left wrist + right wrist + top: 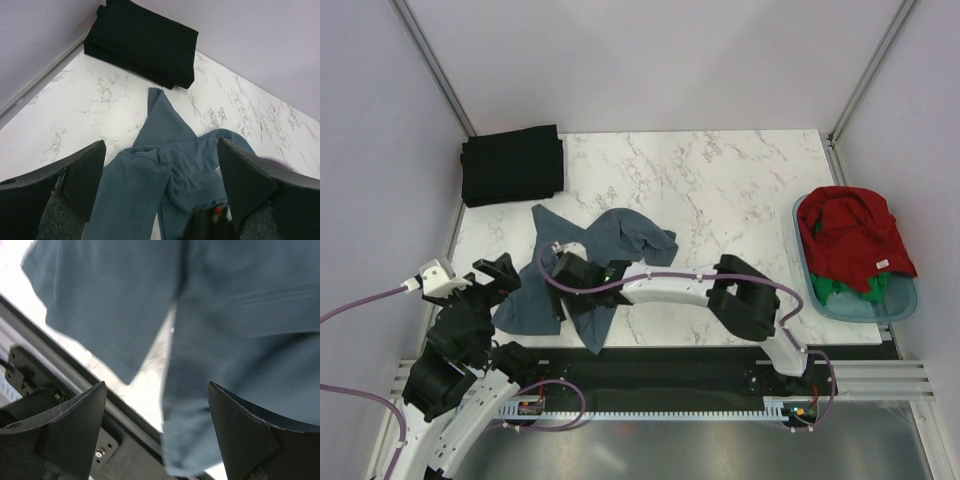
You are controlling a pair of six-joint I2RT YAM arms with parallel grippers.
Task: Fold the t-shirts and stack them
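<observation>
A slate blue-grey t-shirt lies crumpled at the near left of the marble table. A black t-shirt lies folded at the far left corner. My left gripper is open and empty, just left of the blue-grey shirt; its wrist view shows that shirt below and between the fingers and the black shirt beyond. My right gripper reaches across, open, over the shirt's near hem. Red and green t-shirts lie in the tub.
A pale blue plastic tub stands at the table's right edge. Pale walls close the back and sides. The table's front edge and a black rail lie right under my right gripper. My right arm spans the near table.
</observation>
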